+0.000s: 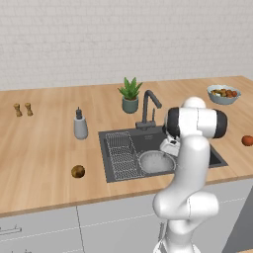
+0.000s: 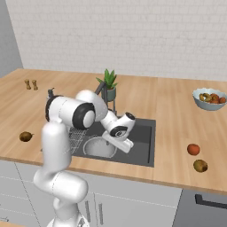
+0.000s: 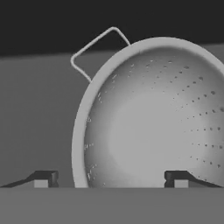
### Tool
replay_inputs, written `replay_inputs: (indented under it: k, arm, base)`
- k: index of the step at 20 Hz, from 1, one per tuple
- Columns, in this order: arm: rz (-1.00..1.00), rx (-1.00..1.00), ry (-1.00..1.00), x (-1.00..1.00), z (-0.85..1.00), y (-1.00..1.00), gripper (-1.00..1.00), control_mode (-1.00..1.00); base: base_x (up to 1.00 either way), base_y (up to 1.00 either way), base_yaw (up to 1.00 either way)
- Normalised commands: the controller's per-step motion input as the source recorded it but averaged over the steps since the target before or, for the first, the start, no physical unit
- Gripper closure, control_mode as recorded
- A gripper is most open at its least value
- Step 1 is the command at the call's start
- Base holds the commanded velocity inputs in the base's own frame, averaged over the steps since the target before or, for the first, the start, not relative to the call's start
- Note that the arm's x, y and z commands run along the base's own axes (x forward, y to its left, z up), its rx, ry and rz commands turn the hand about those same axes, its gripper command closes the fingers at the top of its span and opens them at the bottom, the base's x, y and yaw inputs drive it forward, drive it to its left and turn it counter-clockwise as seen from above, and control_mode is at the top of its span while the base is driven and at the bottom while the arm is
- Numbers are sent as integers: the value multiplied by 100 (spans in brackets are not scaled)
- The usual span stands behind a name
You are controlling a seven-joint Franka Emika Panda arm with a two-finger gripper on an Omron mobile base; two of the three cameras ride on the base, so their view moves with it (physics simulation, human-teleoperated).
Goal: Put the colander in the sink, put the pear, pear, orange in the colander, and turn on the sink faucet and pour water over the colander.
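— Nearest the hand? Seen along the gripper (image 3: 110, 178): fingers spread wide at the bottom of the frame, one tip at lower left, the other at lower right, pinching nothing. Between and above them, colander (image 3: 153, 118), filling the centre and right, rim tilted in the picture, thin wire handle looping off toward upper left. Rested on the dark floor of the sink (image 3: 39, 122).

— And from the left base camera?

— Arm rose through the lower right of the frame. Hand hung low over the sink (image 1: 217, 159), just right of the colander (image 1: 156, 162), which sat at centre inside the basin. Wire rack (image 1: 121, 155) lay in the basin's left part, beside the colander.

— Fruit?

— Lay on the counter, all outside the basin. One pear (image 1: 77, 171) at lower left of centre, well apart from the sink. Orange (image 1: 247, 141) at the right edge. In the right base camera, orange (image 2: 193, 149) at right of centre, second pear (image 2: 200, 166) just below it and near it; first pear (image 2: 25, 136) at far left.

— Farther back?

— Faucet (image 1: 149, 106) stood behind the basin, spout angled. Soap bottle (image 1: 80, 125) left of it. Potted plant (image 1: 130, 95) behind the faucet. Bowl of fruit (image 1: 223, 94) at upper right. Two small shakers (image 1: 23, 109) at far left. Pale brick wall (image 1: 123, 34) across the top.
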Motion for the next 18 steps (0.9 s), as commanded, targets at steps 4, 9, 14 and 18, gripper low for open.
replay_inputs:
  k: [4, 9, 14, 18]
  arm:
    - [-1, 0, 0, 0, 74, -13, -100, -100]
    - [-9, 0, 11, 0, 88, -35, -100, -100]
    - [-19, 0, 15, -2, 65, -58, -100, -100]
    - [-33, 0, 18, -6, 46, -59, -100, -100]
  base:
    - [0, 0, 0]
    - [0, 0, 0]
    - [0, 0, 0]
    - [0, 0, 0]
